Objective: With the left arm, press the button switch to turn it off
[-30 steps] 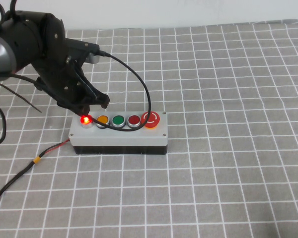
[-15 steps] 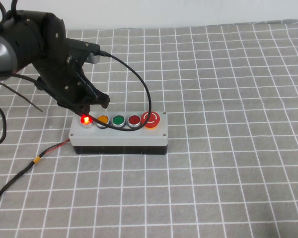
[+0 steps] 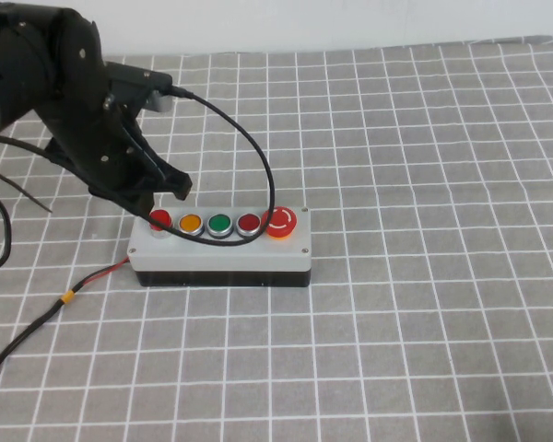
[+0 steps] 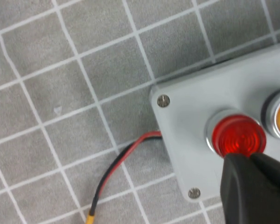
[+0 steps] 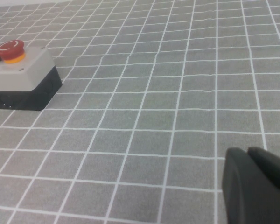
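The button switch (image 3: 159, 219) is the small bright-red button with a silver ring at the left end of the grey box (image 3: 219, 250), next to the yellow button (image 3: 190, 222). It is not glowing. My left gripper (image 3: 164, 191), on the bulky black left arm (image 3: 64, 101), is shut and hovers just behind and above it. In the left wrist view the shut fingertips (image 4: 249, 161) overlap the edge of the red button (image 4: 238, 137). My right gripper (image 5: 248, 154) is shut, low over the bare cloth, and shows only in the right wrist view.
The box also carries a green button (image 3: 219, 223), a darker red button (image 3: 249, 222) and a large red mushroom button (image 3: 281, 221). A red-and-black wire (image 3: 92, 276) leaves the box's left end. A black cable (image 3: 258, 157) loops over the box. A grey checked cloth covers the table.
The red end button was lit and is now dark. My left gripper has lifted up and to the left, away from the button.
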### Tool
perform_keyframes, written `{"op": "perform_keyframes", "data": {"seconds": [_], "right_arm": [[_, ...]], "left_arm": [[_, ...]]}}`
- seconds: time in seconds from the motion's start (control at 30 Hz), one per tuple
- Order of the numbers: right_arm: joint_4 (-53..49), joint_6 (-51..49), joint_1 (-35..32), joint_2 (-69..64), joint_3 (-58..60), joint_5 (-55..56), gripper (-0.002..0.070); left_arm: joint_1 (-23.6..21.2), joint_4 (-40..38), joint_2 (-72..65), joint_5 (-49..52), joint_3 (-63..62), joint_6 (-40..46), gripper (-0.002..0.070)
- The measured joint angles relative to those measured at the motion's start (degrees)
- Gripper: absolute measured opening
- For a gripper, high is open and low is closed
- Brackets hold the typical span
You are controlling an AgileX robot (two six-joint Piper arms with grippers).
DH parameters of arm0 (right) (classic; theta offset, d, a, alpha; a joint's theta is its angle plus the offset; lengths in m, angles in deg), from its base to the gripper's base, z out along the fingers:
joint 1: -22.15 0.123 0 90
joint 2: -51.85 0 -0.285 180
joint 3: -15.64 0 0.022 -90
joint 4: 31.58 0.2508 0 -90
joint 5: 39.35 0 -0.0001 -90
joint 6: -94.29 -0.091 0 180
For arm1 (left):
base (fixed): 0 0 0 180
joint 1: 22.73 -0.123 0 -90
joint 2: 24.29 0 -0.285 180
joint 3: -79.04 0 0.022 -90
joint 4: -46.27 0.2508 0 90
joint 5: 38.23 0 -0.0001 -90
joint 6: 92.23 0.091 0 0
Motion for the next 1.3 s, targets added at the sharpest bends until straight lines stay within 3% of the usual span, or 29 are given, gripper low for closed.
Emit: {"op": "perform_keyframes", "data": {"seconds": [0.3, 0.97, 1.3], "right_arm": [[0.0, 0.0, 0.0, 0.0, 0.0, 0.0, -0.0017], [0.0, 0.0, 0.0, 0.0, 0.0, 0.0, -0.0017], [0.0, 0.0, 0.0, 0.0, 0.0, 0.0, -0.0017]], "left_arm": [[0.0, 0.0, 6.0, -3.0, 2.5, 0.1, -0.0003], [0.0, -1.1, 60.8, -25.7, 43.5, -6.1, -0.0003], [0.0, 0.5, 72.2, -26.2, 51.6, -6.4, -0.0003]]}}
